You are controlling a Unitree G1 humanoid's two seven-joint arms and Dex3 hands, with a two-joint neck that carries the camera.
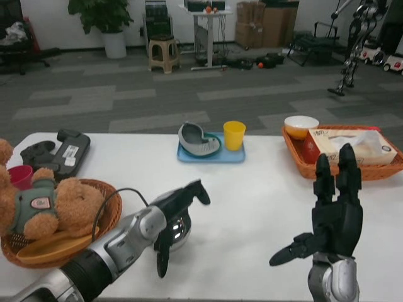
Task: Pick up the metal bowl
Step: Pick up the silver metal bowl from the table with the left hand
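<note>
The metal bowl point(177, 231) is small and shiny and sits on the white table point(252, 189) near its front edge, mostly hidden under my left hand. My left hand point(174, 214) reaches over it from the left, with fingers arched above and around the bowl; I cannot tell whether they grip it. My right hand point(330, 217) waits upright at the front right, fingers spread and thumb out, holding nothing.
A wicker basket point(101, 195) with a teddy bear point(44, 204) stands at the left. Behind it lie a black game controller point(36, 153) and a black device point(69, 151). A blue tray point(211, 154) holds a yellow cup point(234, 134). At the right is a basket point(340, 165) with a bowl point(301, 124).
</note>
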